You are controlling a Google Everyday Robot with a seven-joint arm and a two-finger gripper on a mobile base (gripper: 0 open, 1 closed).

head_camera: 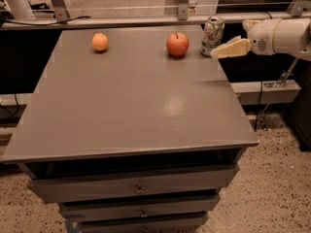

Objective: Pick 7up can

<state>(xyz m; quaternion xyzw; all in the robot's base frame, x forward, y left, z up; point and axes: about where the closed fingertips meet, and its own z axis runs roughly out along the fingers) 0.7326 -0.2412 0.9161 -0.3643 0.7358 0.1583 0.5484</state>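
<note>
The 7up can stands upright at the far right corner of the grey table. It is pale silver with green and red markings. My gripper comes in from the right on a white arm. Its cream fingers point left and lie just right of the can, close beside its lower half, above the table's right edge. It holds nothing.
A red apple sits just left of the can. An orange sits at the far left. Drawers are under the table front. A rail and metal posts run behind the table.
</note>
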